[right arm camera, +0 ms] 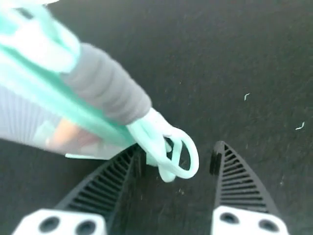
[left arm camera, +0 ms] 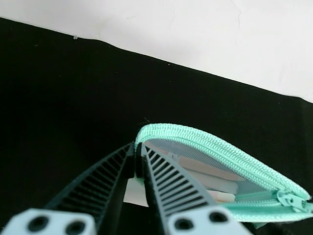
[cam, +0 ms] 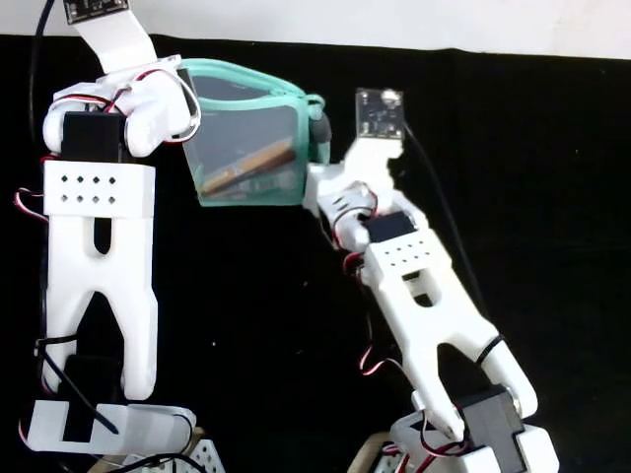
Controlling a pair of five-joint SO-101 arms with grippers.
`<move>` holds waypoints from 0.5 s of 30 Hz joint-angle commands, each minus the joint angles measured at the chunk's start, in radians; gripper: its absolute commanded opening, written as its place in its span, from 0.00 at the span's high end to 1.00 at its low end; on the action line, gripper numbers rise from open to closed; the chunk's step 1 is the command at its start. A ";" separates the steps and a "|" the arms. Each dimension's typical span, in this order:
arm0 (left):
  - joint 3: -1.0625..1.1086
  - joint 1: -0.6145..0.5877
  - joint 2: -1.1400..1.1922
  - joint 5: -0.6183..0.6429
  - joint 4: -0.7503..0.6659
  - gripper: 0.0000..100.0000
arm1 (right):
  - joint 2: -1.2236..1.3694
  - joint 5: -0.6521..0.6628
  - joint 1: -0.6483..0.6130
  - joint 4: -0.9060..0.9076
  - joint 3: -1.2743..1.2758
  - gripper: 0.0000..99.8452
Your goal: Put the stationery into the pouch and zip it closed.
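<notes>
The pouch [cam: 246,148] is at the far side of the black mat [cam: 246,335], between my two arms, with a tan, stick-like piece of stationery [cam: 246,166] showing through its mesh. My left gripper [left arm camera: 138,155] is clenched on one end of it. My right gripper [right arm camera: 178,149] is spread, with the pull loop [right arm camera: 182,159] at the pouch's other end between its fingers.

Black mat [cam: 552,197] borders white surface [cam: 394,25], perhaps wall.

The high view looks down over the table [cam: 552,197]; both wrist views closely face the pouch [left arm camera: 215,144].
</notes>
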 commanded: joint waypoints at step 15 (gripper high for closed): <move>0.016 0.035 0.104 -0.006 0.011 0.99 | 0.171 0.091 0.051 -0.208 -0.054 0.78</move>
